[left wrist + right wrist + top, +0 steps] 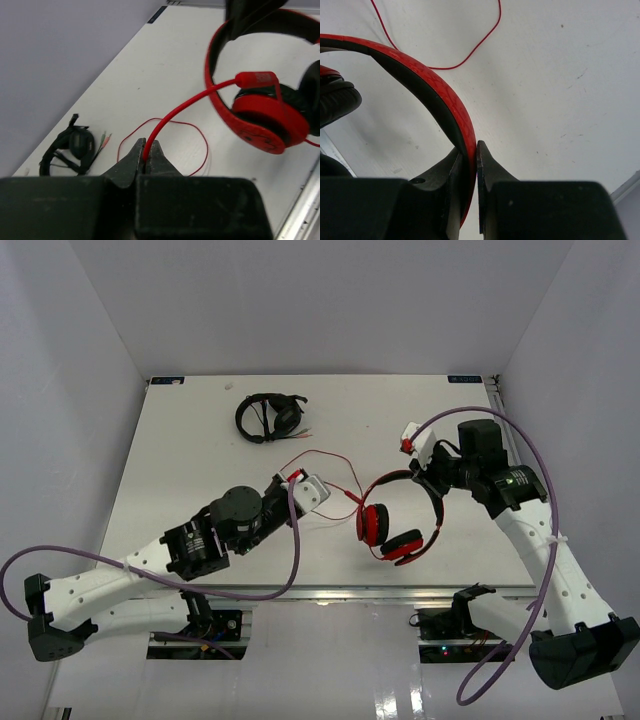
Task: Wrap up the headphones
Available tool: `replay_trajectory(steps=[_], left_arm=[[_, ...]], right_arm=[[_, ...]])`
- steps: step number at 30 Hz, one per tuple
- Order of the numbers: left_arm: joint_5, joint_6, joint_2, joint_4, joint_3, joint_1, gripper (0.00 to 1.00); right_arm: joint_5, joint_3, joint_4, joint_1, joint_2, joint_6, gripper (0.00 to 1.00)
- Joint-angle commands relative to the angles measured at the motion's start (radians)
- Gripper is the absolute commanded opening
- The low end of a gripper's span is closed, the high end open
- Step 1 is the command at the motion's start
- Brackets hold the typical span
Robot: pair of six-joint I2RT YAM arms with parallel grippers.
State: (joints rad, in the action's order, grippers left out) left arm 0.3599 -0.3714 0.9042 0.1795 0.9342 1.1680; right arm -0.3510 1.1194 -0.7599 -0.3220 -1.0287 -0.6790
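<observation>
**A:** so what's on the white counter (200,460) right now?

**B:** biggest thing is the red headphones (374,525), right of the middle and close to the near edge. the ear cups hang low and the headband (420,75) arches up toward the right arm. the right end effector (470,150) is clamped on that headband, one finger on each side.

**A:** and the other pair?

**B:** black headphones (268,417), well apart, toward the back of the counter.

**A:** cable?

**B:** thin red cable (185,107) comes off one ear cup, and a loop of it lies on the counter. the left end effector (147,150) is pinched down on it, with barely any gap between the fingers.
</observation>
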Motion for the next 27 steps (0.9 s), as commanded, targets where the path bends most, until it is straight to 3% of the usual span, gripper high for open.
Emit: replay_trajectory(steps=[1,13,27], left_arm=[[0.046,-0.043,0.007,-0.021,0.001,-0.084,0.00],[-0.102,-0.037,0.062,-0.101,-0.023,-0.201,0.00],[-0.203,0.004,0.059,-0.162,0.019,-0.208,0.00]], right_arm=[[-0.008,0.038,0.038,-0.003,0.056,-0.041,0.08],[-0.295,0.064,-0.100,-0.005,0.119,-0.156,0.08],[-0.253,-0.027,-0.048,-0.006,0.129,-0.118,0.08]])
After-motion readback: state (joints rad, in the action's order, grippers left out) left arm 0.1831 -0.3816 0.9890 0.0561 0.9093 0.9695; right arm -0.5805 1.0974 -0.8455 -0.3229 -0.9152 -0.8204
